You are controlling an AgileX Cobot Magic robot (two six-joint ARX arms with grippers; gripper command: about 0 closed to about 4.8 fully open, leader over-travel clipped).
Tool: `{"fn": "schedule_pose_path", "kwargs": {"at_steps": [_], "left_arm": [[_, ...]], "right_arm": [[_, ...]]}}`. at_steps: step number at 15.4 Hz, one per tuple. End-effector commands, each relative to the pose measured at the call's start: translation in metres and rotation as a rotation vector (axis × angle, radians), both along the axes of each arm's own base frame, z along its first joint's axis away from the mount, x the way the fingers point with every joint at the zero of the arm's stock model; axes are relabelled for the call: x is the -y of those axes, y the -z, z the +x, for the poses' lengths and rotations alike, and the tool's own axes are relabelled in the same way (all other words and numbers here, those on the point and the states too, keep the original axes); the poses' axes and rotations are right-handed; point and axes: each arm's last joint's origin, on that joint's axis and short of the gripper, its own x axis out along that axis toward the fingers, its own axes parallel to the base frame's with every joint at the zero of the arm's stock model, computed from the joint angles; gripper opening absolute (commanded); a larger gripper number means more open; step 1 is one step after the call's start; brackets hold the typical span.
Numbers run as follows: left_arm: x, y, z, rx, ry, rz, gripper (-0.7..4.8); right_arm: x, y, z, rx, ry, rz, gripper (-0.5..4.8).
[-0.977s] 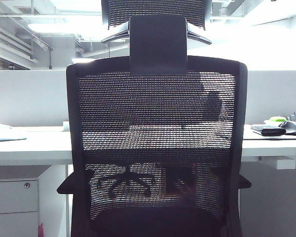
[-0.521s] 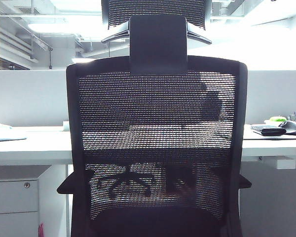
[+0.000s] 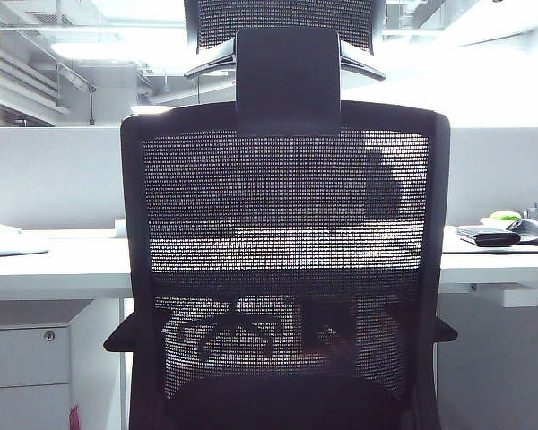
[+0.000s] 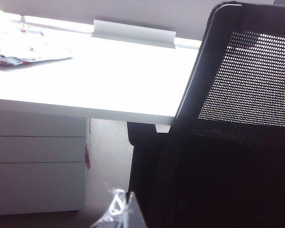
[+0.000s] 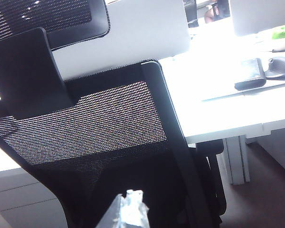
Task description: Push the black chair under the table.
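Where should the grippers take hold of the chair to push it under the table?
Probably the chair's solid side frame rails, from behind: its back faces the arms squarely and the mesh would likely give. The left gripper and right gripper sit near those rails.

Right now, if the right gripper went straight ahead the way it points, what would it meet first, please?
Most likely the mesh back of the black chair, which fills the view just beyond the right gripper; the table lies farther on. Depth is hard to judge.
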Motion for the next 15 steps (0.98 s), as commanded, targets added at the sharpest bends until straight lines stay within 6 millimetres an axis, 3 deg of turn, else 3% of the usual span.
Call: {"fn": "schedule_pose_path", "kwargs": {"at_steps": [1,5,6,8,11,15], "left_arm": [[0.0,0.0,0.0,0.006,0.002,0.0,-0.05],[0.0,0.0,0.0,0.006,0.002,0.0,-0.05],[0.0,0.0,0.0,0.006,0.002,0.0,-0.05],[0.0,0.0,0.0,0.005,0.002,0.0,-0.05],[0.0,0.0,0.0,0.005,0.002,0.0,-0.05],[0.0,0.0,0.0,0.005,0.002,0.0,-0.05]], "right_arm": [[0.0,-0.003,-0.001,0.023,0.001,0.002,0.0],[0.0,-0.002,-0.001,0.015,0.003,-0.028,0.0],[0.001,0.007,0.001,-0.02,0.034,-0.214,0.0],[0.003,0.028,0.01,-0.077,0.14,-0.302,0.0],[0.006,0.063,0.025,-0.115,0.229,-0.299,0.0],[0.01,0.083,0.032,-0.107,0.203,-0.257,-0.01]]}}
